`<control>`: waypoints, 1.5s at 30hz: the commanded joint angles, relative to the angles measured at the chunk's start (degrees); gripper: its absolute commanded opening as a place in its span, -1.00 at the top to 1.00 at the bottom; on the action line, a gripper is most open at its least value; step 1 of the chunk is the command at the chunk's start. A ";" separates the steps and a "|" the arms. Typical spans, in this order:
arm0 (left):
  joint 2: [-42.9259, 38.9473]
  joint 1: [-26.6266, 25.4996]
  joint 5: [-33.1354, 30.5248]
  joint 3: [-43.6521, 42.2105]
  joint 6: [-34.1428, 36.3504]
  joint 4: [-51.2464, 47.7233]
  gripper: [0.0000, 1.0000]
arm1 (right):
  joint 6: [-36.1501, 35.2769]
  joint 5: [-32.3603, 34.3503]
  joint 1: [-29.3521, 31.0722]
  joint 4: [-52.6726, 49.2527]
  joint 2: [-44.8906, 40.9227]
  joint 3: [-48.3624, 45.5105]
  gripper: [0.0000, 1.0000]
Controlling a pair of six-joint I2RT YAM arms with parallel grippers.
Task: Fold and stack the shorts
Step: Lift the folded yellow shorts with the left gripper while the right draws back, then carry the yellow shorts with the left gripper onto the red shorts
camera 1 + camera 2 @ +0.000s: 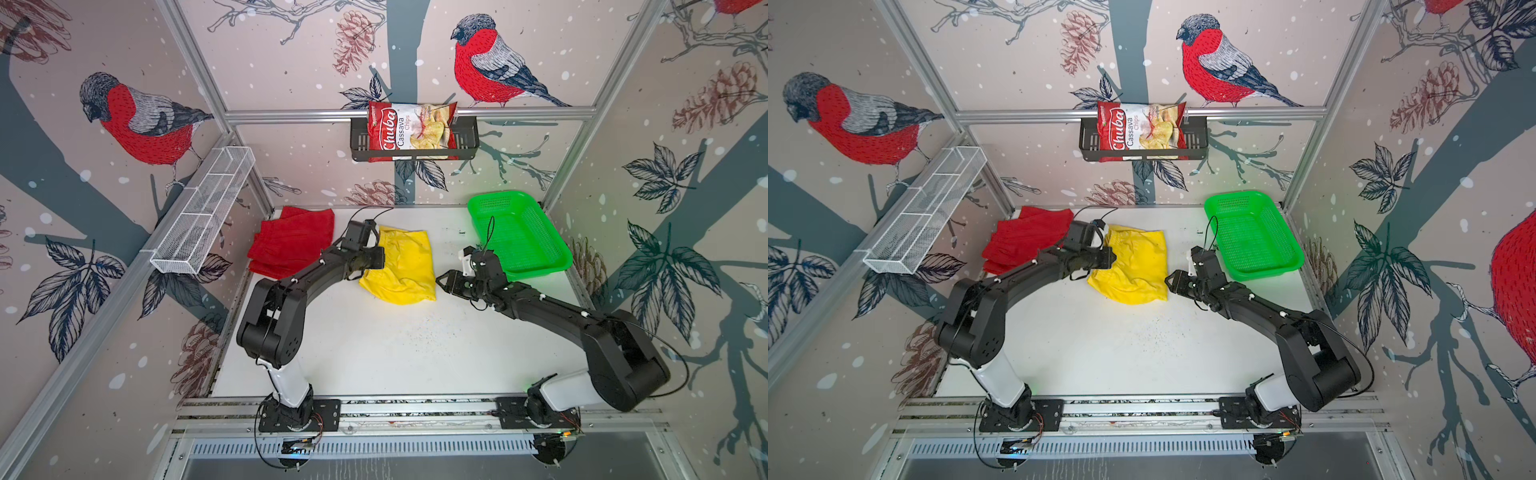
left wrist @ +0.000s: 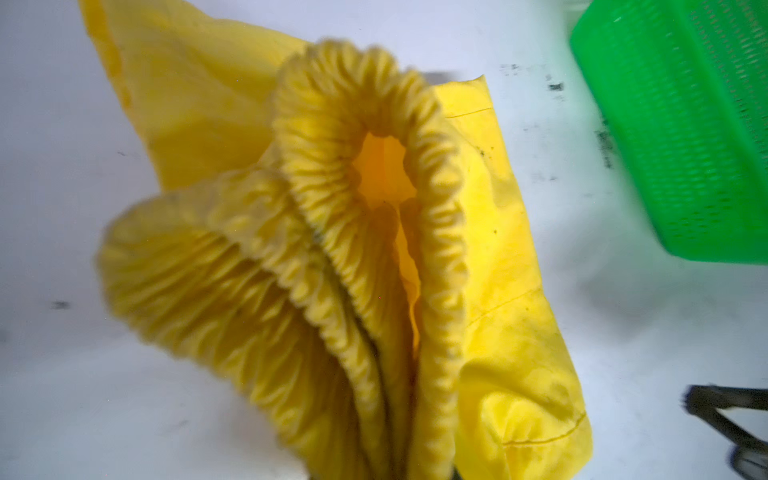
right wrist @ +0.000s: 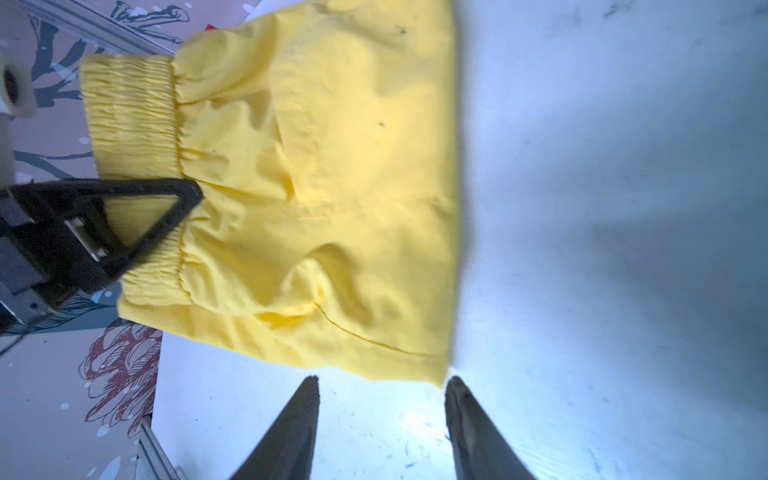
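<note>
Left hand (image 1: 376,261) grips yellow shorts (image 1: 405,262) at the waistband (image 3: 133,120), mid-frame on bench (image 1: 395,345); right hand (image 3: 383,380), jaws apart, sits just off the hem corner (image 3: 436,372); red shorts (image 1: 295,243) lie upper left. Suggest: pinch both hem layers, fold toward waistband, keep edges aligned.

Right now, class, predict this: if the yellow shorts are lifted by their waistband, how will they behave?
Probably floppy: the yellow shorts wrinkle, and their elastic waistband bunches where the left pincer pinches it. Likely light for their size, since the cloth looks thin. Pushed across the table, they would probably crumple rather than slide whole or roll.
</note>
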 commanded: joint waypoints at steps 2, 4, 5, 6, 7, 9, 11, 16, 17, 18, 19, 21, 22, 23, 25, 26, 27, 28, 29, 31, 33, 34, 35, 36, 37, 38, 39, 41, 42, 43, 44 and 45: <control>3.92 0.25 -11.18 10.95 15.38 -18.54 1.00 | -1.30 0.09 -1.61 0.41 -2.02 -3.52 -0.02; 6.13 0.46 -16.51 15.64 18.38 -21.73 1.00 | -1.18 -0.14 -2.05 1.20 -2.42 -4.71 -0.02; 7.40 0.66 -19.87 18.06 20.42 -23.15 1.00 | -1.18 -0.25 -2.17 1.51 -2.57 -5.16 -0.02; 8.37 1.00 -22.26 19.83 21.98 -23.75 1.00 | -1.23 -0.32 -2.14 1.72 -2.53 -5.50 -0.02; 9.62 1.52 -24.57 22.00 23.97 -24.77 1.00 | -1.25 -0.32 -2.12 1.92 -2.56 -5.78 -0.02; 11.29 3.50 -26.13 25.31 25.01 -26.14 1.00 | -1.32 -0.33 -2.13 2.10 -2.57 -6.31 -0.01; 11.98 5.52 -26.08 27.05 25.65 -26.23 1.00 | -1.22 -0.25 -2.17 2.36 -2.90 -6.93 -0.01; 12.96 7.78 -31.67 28.77 30.53 -23.13 1.00 | -1.69 -0.12 -2.22 2.91 -2.62 -7.94 0.02; 13.69 8.35 -31.71 29.98 31.20 -23.23 1.00 | -1.69 -0.28 -2.21 3.05 -2.21 -7.95 0.03; 14.33 8.87 -31.80 31.18 31.57 -23.65 1.00 | -1.70 -0.45 -2.25 3.22 -1.87 -7.90 0.03; 15.13 9.45 -31.97 32.54 31.93 -23.98 1.00 | -1.71 -0.67 -2.16 3.31 -1.47 -7.86 0.03; 16.73 10.21 -32.39 35.54 32.58 -25.47 1.00 | -1.46 -0.74 -2.08 3.58 -1.15 -8.07 0.04; 17.42 10.50 -32.50 36.92 32.95 -26.08 1.00 | -1.20 -0.68 -2.05 3.76 -1.15 -8.25 0.03; 17.81 10.68 -32.67 37.92 33.20 -26.36 1.00 | -0.97 -0.61 -2.07 3.86 -1.22 -8.36 0.03; 17.93 10.96 -32.68 39.25 34.11 -26.09 1.00 | -0.74 -0.65 -2.07 3.73 -1.29 -8.34 0.04; 17.72 11.06 -32.86 39.39 34.65 -25.41 1.00 | -0.75 -0.51 -2.06 3.68 -1.27 -8.39 0.04; 17.47 11.19 -33.01 39.60 35.12 -24.94 1.00 | -0.71 -0.41 -2.12 3.60 -1.31 -8.39 0.04; 17.36 11.14 -32.87 40.08 35.53 -24.84 1.00 | -0.68 -0.32 -2.04 3.59 -1.23 -8.39 0.05; 17.28 11.28 -32.71 40.76 35.76 -24.96 1.00 | -0.65 -0.24 -2.10 3.58 -1.20 -8.39 0.05; 17.25 11.32 -32.42 42.17 36.00 -25.58 1.00 | -0.45 -0.24 -2.05 3.59 -1.11 -8.30 0.05; 17.36 11.33 -31.86 44.14 35.74 -27.22 1.00 | -0.35 -0.10 -2.02 3.59 -0.84 -8.21 0.05; 17.28 11.32 -31.48 44.96 35.47 -28.21 1.00 | -0.27 0.03 -1.88 3.60 -0.62 -8.12 0.05; 17.04 11.32 -31.39 45.52 35.41 -28.97 1.00 | -0.14 0.03 -1.86 3.64 -0.48 -7.95 0.06; 16.76 11.32 -31.59 45.80 35.53 -29.32 1.00 | -0.09 0.03 -1.78 3.59 -0.23 -7.80 0.06; 16.28 11.35 -31.89 45.93 35.77 -29.56 1.00 | 0.00 0.03 -1.76 3.68 -0.01 -7.56 0.06; 15.88 11.32 -32.17 46.08 36.12 -29.95 1.00 | -0.02 0.03 -1.61 3.68 0.30 -7.30 0.06; 15.50 11.41 -32.36 46.17 36.28 -30.21 1.00 | -0.05 0.03 -1.44 3.61 0.55 -7.08 0.06; 14.54 11.52 -32.37 46.40 36.37 -30.59 1.00 | -0.14 -0.06 -1.16 3.51 1.09 -6.48 0.06; 14.02 11.63 -32.33 46.45 36.29 -30.81 1.00 | -0.16 0.03 -1.06 3.42 1.39 -6.17 0.06; 13.53 11.61 -32.50 46.55 36.26 -30.93 1.00 | -0.22 0.03 -0.83 3.31 1.67 -5.87 0.06; 13.05 11.58 -32.44 46.57 36.29 -31.20 1.00 | -0.20 0.03 -0.74 3.20 1.92 -5.63 0.06; 12.53 11.61 -32.50 46.53 36.36 -31.29 1.00 | -0.20 0.10 -0.63 3.08 2.13 -5.36 0.06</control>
